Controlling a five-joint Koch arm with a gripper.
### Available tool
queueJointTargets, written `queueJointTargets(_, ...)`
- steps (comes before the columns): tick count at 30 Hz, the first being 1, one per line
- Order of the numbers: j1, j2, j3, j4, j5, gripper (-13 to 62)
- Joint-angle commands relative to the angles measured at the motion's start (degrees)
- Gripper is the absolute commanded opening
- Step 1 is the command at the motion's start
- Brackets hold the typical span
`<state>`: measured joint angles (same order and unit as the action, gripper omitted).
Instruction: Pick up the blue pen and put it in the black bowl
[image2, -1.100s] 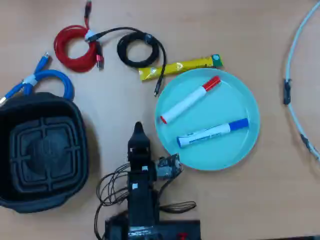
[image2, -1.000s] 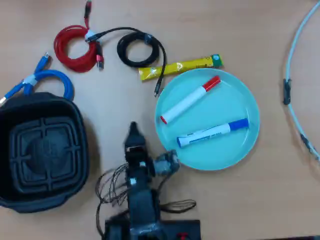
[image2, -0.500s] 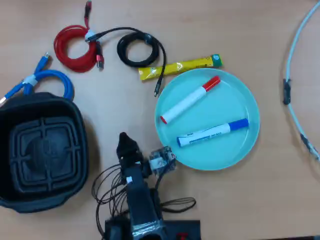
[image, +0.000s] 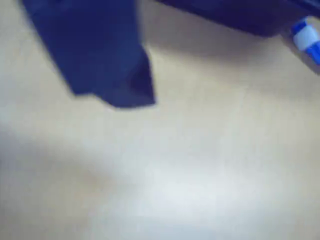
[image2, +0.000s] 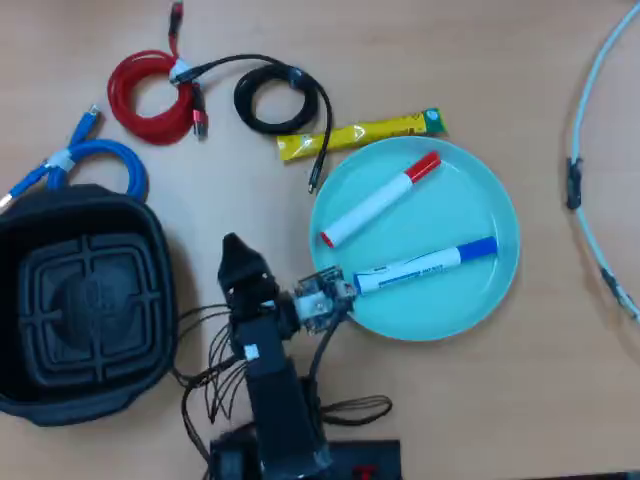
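Observation:
The blue pen (image2: 425, 265), white with a blue cap, lies on the near half of the round teal plate (image2: 497, 195) in the overhead view. The black bowl (image2: 88, 300) stands empty at the left. My gripper (image2: 233, 252) hovers over bare table between bowl and plate, its tip pointing up and slightly left, a hand's width left of the pen. Only one dark tip shows from above. The blurred wrist view shows one dark jaw above the tabletop, nothing held.
A red-capped marker (image2: 380, 200) lies on the plate's far half. Behind it are a yellow sachet (image2: 360, 134), a black cable coil (image2: 278, 97), a red cable coil (image2: 152, 97) and a blue cable (image2: 95, 158) by the bowl. A pale cable (image2: 590, 150) runs along the right edge.
The arm has swung left, carrying the gripper tip away from the plate's edge toward the bowl. Pens and bowl have not moved.

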<state>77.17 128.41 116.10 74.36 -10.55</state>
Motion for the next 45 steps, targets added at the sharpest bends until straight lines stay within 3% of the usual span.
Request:
queueJointTargets(1,4.39,-0.79,-8.44,-0.26,-0.35,57.5)
queueJointTargets(10,16.08,-0.97,-11.95,-0.88,-1.93,57.5)
queueJointTargets(22,21.71,-4.04,-13.62,-5.1,-26.54,57.4)
queueJointTargets(31,30.32,-14.24,-16.17,-10.72,-33.31,57.4)
queueJointTargets(45,49.31,-33.13,-24.52,-11.25,-30.41,57.4)
